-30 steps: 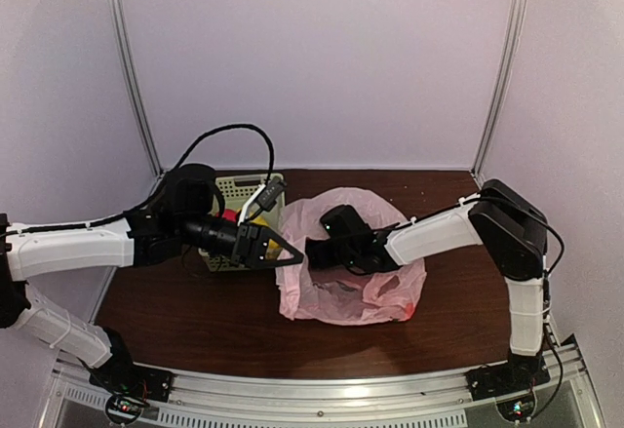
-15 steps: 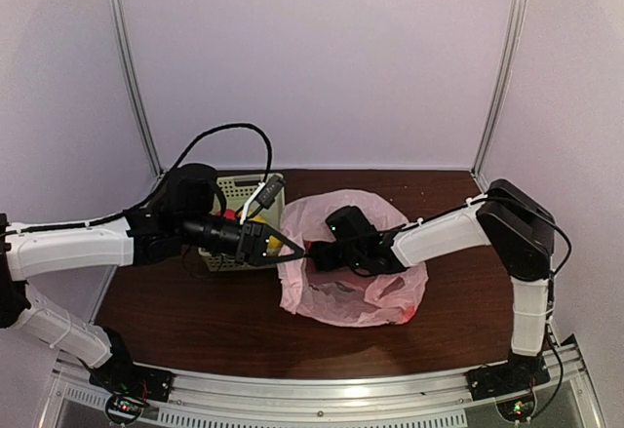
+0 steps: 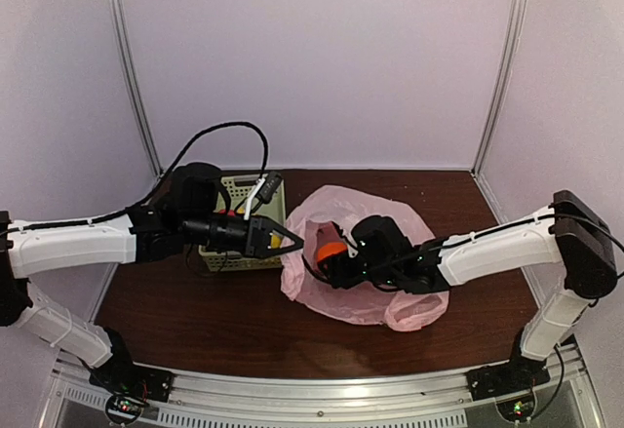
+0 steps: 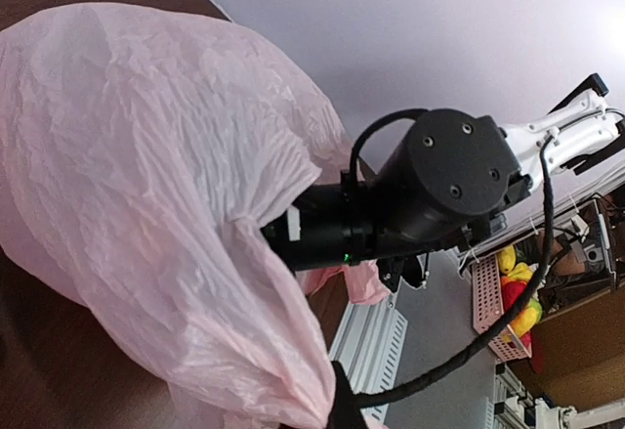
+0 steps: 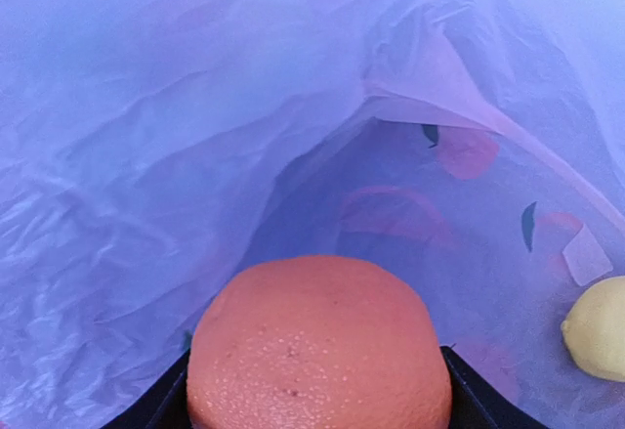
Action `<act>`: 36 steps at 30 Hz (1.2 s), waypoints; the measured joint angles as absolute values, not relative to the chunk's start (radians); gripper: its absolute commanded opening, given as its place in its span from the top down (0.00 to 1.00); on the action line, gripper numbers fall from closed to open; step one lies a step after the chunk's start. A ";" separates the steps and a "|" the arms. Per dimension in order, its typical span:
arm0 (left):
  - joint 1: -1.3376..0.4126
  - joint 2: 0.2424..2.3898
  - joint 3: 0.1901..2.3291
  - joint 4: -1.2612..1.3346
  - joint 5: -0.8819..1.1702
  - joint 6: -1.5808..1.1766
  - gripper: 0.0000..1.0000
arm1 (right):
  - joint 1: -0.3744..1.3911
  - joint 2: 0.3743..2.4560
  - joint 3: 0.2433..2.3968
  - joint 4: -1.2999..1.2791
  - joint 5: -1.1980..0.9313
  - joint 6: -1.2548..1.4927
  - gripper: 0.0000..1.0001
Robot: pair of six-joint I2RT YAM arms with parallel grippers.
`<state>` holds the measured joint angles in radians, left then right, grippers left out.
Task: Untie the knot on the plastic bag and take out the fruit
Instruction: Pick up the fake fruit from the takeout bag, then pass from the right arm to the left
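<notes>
The pink plastic bag (image 3: 390, 296) lies crumpled in the middle of the table, its mouth facing left. My left gripper (image 3: 292, 245) is shut on the bag's left edge and holds it up; in the left wrist view one dark fingertip (image 4: 342, 407) pinches the pink film (image 4: 146, 175). My right gripper (image 3: 331, 252) is at the bag's mouth, shut on an orange fruit (image 3: 330, 251). In the right wrist view the orange (image 5: 317, 336) fills the gap between the fingers, and a yellow fruit (image 5: 596, 343) lies inside the bag at the right.
The pale green slotted basket (image 3: 231, 192) stands at the back left, behind my left arm, with a red fruit (image 3: 228, 215) in it. The table's back wall and side posts enclose the space. The dark table top (image 3: 195, 316) is in front.
My right gripper has drawn back from deep in the bag toward its mouth, and the orange fruit now shows there. The right arm has risen higher. The left gripper has kept its hold.
</notes>
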<state>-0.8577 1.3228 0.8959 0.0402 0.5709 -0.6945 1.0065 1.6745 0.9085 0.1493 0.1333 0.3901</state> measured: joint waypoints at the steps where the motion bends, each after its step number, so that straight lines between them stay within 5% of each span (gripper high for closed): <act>1: -0.858 1.324 0.896 0.045 0.569 -0.699 1.00 | 1.023 1.662 0.902 0.144 0.136 0.391 0.35; 25: -0.859 1.332 0.877 0.067 0.447 -0.736 1.00 | 1.298 1.352 0.820 0.040 0.246 0.484 0.35; 27: -0.859 1.332 0.871 0.066 0.445 -0.737 0.91 | 1.298 1.308 0.796 0.036 0.263 0.495 0.35; 31: -0.859 1.325 0.850 0.065 0.447 -0.734 0.56 | 1.297 1.219 0.762 0.026 0.276 0.506 0.35; 36: -0.859 1.250 0.825 0.037 0.429 -0.706 0.30 | 1.298 1.117 0.755 0.029 0.273 0.509 0.34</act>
<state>-0.8593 1.2495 0.8246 0.0368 0.4294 -0.7059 1.2976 1.1168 0.7547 0.0288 0.2729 0.5095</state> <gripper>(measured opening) 0.574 0.715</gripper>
